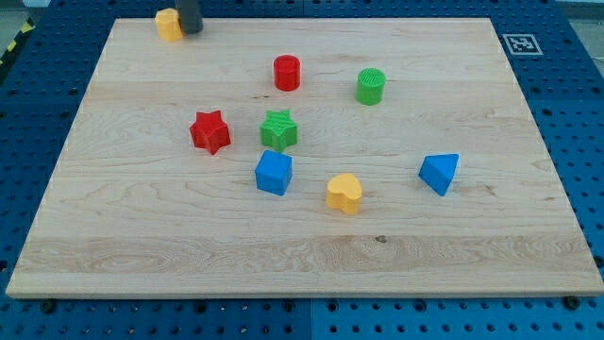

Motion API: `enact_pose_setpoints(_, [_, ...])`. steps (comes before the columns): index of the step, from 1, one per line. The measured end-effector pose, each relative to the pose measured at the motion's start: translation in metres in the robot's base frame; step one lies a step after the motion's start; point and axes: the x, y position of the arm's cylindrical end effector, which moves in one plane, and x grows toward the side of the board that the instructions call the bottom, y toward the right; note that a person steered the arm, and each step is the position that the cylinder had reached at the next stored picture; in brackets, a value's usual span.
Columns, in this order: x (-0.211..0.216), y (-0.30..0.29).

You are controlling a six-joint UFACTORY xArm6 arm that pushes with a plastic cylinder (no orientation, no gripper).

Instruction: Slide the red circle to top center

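At the upper left of the frame, a yellow block (168, 24) sits by the top edge of the wooden board (123, 236); its shape is hard to make out. My tip (192, 29) is just beside it on its right, maybe touching. The rod is cut off by the top of the frame. It is a plain rod and holds nothing.

Next come the red star (209, 131), blue cube (274, 173) and green star (278, 128). The red circle (287, 73) stands in the upper middle, well apart from my tip. Then the yellow heart (344, 193), green circle (371, 86) and blue triangle (439, 173).
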Motion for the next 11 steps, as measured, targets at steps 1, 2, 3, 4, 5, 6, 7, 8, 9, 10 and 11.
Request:
enact_pose_setpoints(1, [-0.005, 0.001])
enact_pose_setpoints(2, [-0.005, 0.072])
enact_pose_setpoints(3, [-0.005, 0.122])
enact_pose_setpoints(4, [-0.003, 0.122])
enact_pose_setpoints(5, [0.017, 0.116])
enact_pose_setpoints(6, [0.022, 0.107])
enact_pose_setpoints(7, [0.074, 0.085])
enact_pose_setpoints(8, [0.134, 0.089])
enact_pose_setpoints(9, [0.125, 0.156])
enact_pose_setpoints(10, [0.101, 0.175])
enact_pose_setpoints(11, [0.109, 0.183])
